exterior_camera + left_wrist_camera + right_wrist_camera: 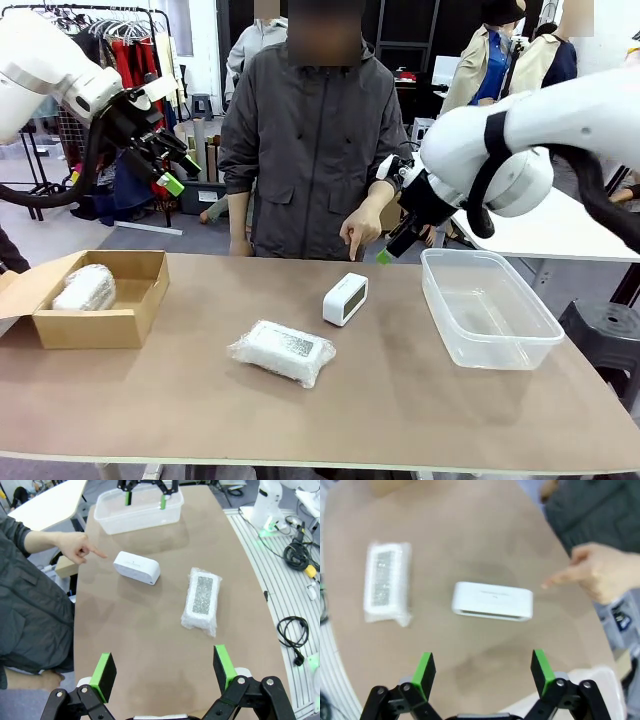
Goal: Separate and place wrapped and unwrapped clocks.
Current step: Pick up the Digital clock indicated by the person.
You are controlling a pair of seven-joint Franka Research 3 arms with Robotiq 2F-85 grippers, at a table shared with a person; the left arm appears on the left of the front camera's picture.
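Observation:
A bare white clock [345, 299] [136, 567] [492, 601] stands mid-table, with a person's hand [358, 232] [80, 547] [597, 575] pointing at it. Nearer the front edge lies a flat wrapped clock [283, 351] [201, 597] [387, 582] in crinkly clear wrap. A rounder wrapped clock [85, 288] rests inside the cardboard box [135, 325] at the left. My left gripper [182, 170] [164, 669] hangs open high above the table's left end. My right gripper [392, 250] [482, 670] hovers open just right of the pointing hand, above the bare clock, holding nothing.
A clear plastic bin [490, 345] [140, 517] sits at the table's right end with nothing in it. The person stands at the far edge, behind the bare clock. Cables lie on the ribbed metal platform beside the table.

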